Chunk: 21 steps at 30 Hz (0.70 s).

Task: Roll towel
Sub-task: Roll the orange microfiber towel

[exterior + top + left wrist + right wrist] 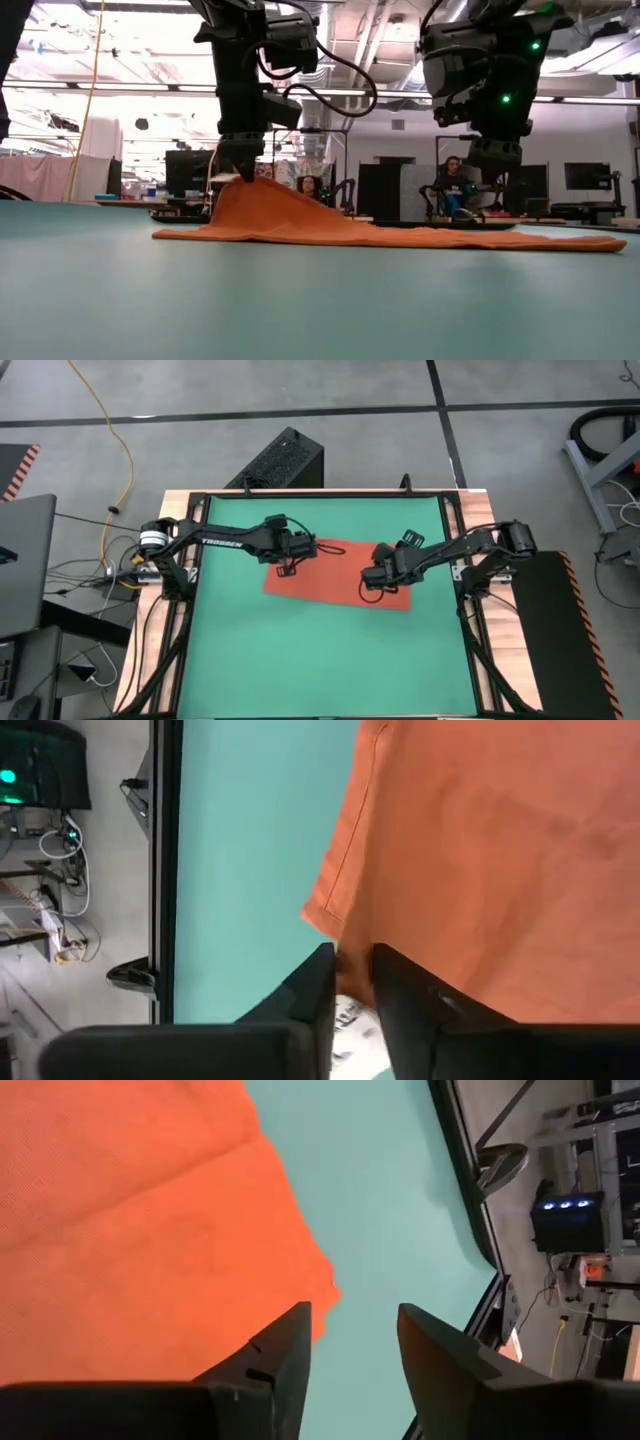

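Observation:
The orange-red towel [335, 575] lies on the green mat [320, 660], flat except at its left far corner. My left gripper [352, 965] is shut on that corner, and the cloth rises to it in a peak [240, 185]. A small white tag [350, 1020] shows between its fingers. My right gripper [355, 1320] hangs open just above the towel's right end [560, 240]. Bare mat shows between its fingers, and the towel's corner [325, 1295] lies beside one of them. My left gripper pinches the towel's corner [343, 958] between its two fingers, which stand close together. The fingers slant down at it from above. The corner is lifted off the mat, and the cloth slopes slackly down from it to the part lying flat [450, 235].
A black box [285, 460] stands on the floor beyond the table's far edge. A black frame [455, 540] borders the mat. The near half of the mat [320, 670] is bare. People [450, 185] sit in the room behind the table.

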Motion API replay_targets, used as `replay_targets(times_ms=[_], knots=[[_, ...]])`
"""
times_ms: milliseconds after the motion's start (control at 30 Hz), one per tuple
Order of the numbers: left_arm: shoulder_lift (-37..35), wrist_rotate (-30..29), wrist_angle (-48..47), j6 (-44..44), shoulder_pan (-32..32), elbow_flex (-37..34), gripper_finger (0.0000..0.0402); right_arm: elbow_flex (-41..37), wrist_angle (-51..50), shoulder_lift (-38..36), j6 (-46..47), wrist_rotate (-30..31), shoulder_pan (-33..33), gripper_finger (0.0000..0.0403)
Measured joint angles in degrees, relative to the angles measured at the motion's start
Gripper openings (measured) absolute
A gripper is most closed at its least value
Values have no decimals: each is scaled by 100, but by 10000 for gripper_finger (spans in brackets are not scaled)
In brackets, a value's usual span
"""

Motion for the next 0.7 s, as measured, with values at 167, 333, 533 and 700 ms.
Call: replay_targets(times_ms=[167,333,533,700], knots=[[0,-25,4,139,2,0,109,0,99,0,-17,51,85,177],[0,-129,-4,371,15,0,136,1,284,-53,-20,470,403,176],[-91,679,5,386,17,0,138,4,685,-549,-131,466,1020,175],[-176,2451,730,139,-241,-45,136,-48,780,-999,284,324,1663,175]])
